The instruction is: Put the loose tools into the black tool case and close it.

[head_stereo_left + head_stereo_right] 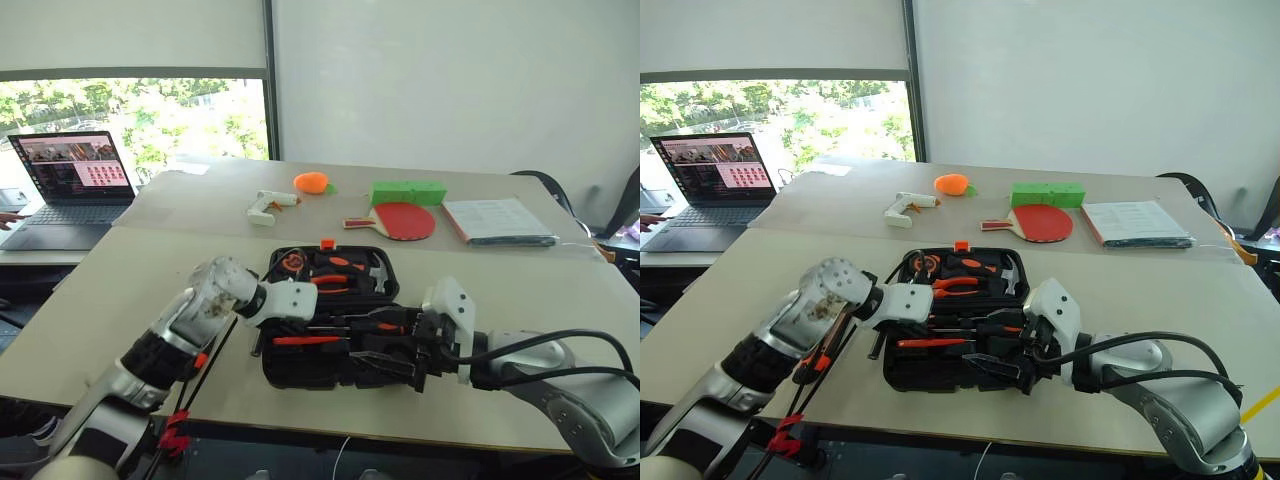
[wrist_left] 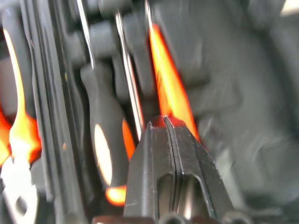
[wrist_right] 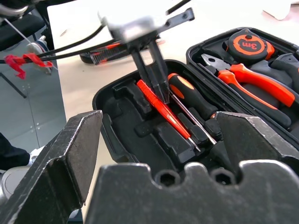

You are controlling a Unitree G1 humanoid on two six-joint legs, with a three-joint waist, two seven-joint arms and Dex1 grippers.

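My left gripper (image 3: 156, 84) has its fingers pressed together with nothing held between them; their tips rest against the slim orange tool (image 3: 163, 109) lying in a slot of the near half of the black tool case (image 1: 330, 375). My right gripper (image 1: 395, 362) stands spread wide and empty at the case's near right edge. The case lies open on the table (image 1: 120, 290); a black-and-orange screwdriver (image 3: 194, 100) sits just beside the orange tool, and orange-handled pliers (image 3: 247, 79) and a tape measure (image 3: 245, 44) occupy the far half. I judge the step in hand to be seating this tool: I press straight down along its length, keep the tips centred on the shaft, and avoid dragging sideways into the neighbouring screwdriver. I hold the right gripper clear of the hinge line until every tool lies flush.
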